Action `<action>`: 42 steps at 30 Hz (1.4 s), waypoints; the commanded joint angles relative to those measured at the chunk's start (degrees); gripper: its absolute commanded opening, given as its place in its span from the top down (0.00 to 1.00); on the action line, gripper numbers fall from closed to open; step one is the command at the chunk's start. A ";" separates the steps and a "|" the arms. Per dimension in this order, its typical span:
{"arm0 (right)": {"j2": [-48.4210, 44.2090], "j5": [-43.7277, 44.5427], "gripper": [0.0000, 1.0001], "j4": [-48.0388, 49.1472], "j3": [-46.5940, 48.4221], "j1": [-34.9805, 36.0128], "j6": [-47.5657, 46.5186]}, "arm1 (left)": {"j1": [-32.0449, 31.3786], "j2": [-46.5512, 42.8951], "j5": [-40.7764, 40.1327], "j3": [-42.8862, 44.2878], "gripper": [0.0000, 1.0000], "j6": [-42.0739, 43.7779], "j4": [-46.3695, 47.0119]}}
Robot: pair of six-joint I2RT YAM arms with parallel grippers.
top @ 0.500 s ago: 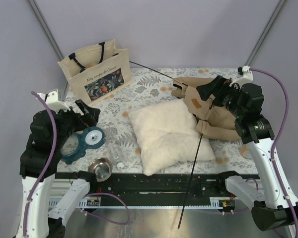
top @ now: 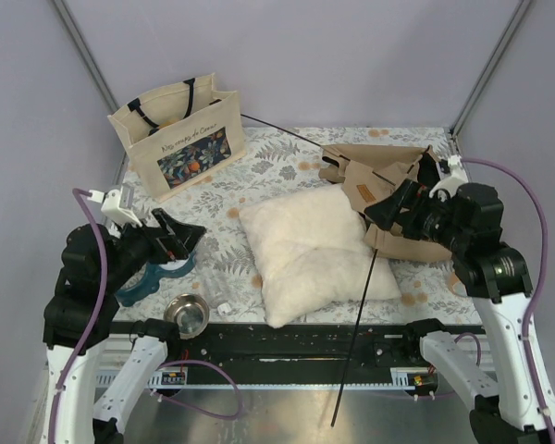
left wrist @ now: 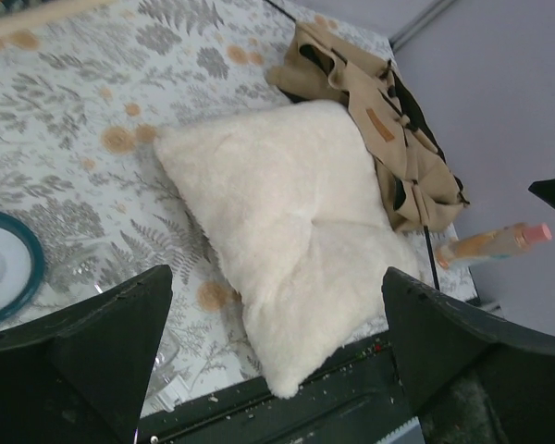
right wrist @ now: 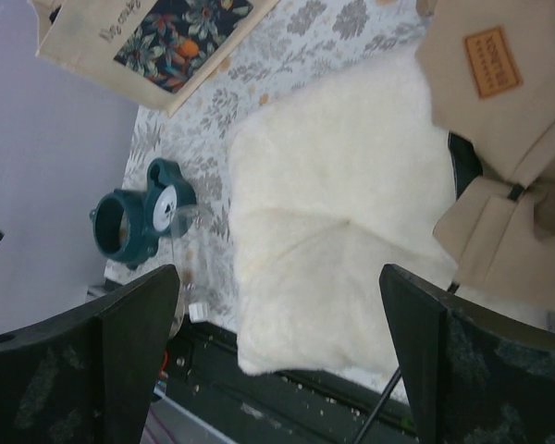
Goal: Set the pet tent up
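The left arm is held high at the table's (top: 277,166) left edge. Its left gripper (top: 190,236) is hanging above a teal holder (top: 146,280) and pointing toward the white pillow (top: 305,250). The fingers (left wrist: 102,351) are standing wide apart and are holding nothing. The right arm is reaching in from the right side. Its right gripper (top: 384,211) is hovering over the pet tent (top: 365,166), also spread wide and empty, fingers (right wrist: 462,361) aiming at the pillow. The tent is lying collapsed on the far right part of the table, touching the pillow's right edge. One black pole (top: 363,296) is sticking out past the near edge.
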 commanded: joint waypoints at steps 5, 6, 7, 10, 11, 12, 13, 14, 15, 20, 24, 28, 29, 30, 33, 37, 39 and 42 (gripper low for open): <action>-10.56 -7.11 0.00 -18.00 -8.03 0.31 -0.21 | 0.13 -1.90 19.65 -12.55 0.01 -6.93 8.55; -11.44 -8.42 0.01 -18.71 -9.70 0.31 -0.21 | 0.13 -2.08 20.71 -13.78 0.01 -7.02 8.73; -12.67 -9.48 0.00 -19.33 -11.11 0.31 0.05 | 0.13 -2.34 21.24 -14.66 0.01 -6.93 8.91; -15.92 -13.34 0.01 -18.90 -15.50 0.49 1.28 | 0.05 -3.83 20.99 -16.95 0.01 -6.76 8.91; -16.98 -13.88 0.02 -18.98 -16.38 0.57 1.81 | 0.05 -4.45 20.99 -17.39 0.01 -7.10 8.91; -17.95 -13.97 0.02 -19.07 -17.00 0.57 2.42 | 0.05 -4.97 20.99 -18.00 0.01 -7.54 8.99; -18.56 -13.62 0.03 -19.68 -17.53 0.57 2.86 | 0.13 -5.59 21.16 -18.53 0.01 -8.24 9.26; -19.35 -12.58 0.04 -20.64 -17.80 0.57 3.30 | 0.05 -6.03 21.25 -19.06 0.01 -8.77 9.61; -19.88 -11.52 0.04 -21.70 -17.89 0.57 3.48 | 0.05 -6.56 21.25 -19.41 0.01 -9.30 9.87; -19.71 -6.50 0.10 -26.80 -19.38 0.57 3.05 | 0.05 -7.18 20.55 -20.29 0.01 -9.83 9.87; -19.97 -9.39 0.13 -26.19 -21.84 0.57 3.30 | 0.05 -6.83 20.46 -21.78 0.01 -10.97 10.75; -20.77 -13.17 0.14 -24.70 -24.47 0.57 3.92 | 0.05 -6.74 20.28 -23.63 0.01 -12.55 13.12; -20.94 -14.83 0.15 -23.74 -25.52 0.57 4.53 | 0.13 -6.74 20.28 -24.24 0.01 -12.99 13.74; -21.12 -16.33 0.16 -22.77 -26.58 0.66 5.06 | 0.05 -6.56 20.28 -24.68 0.01 -13.26 14.44; -21.65 -18.36 0.20 -20.48 -29.31 0.57 6.29 | 0.05 -6.04 20.37 -25.48 0.01 -14.05 15.67; -22.35 -20.55 0.29 -17.15 -31.94 0.57 7.70 | 0.13 -5.86 20.81 -26.70 0.01 -15.10 17.51; -22.87 -22.22 0.34 -14.08 -33.26 0.57 9.36 | -0.30 -5.95 21.95 -27.49 0.01 -16.16 19.18; -23.67 -23.20 0.45 -10.20 -35.28 0.57 11.48 | -1.79 -6.03 22.83 -28.73 0.01 -17.83 21.82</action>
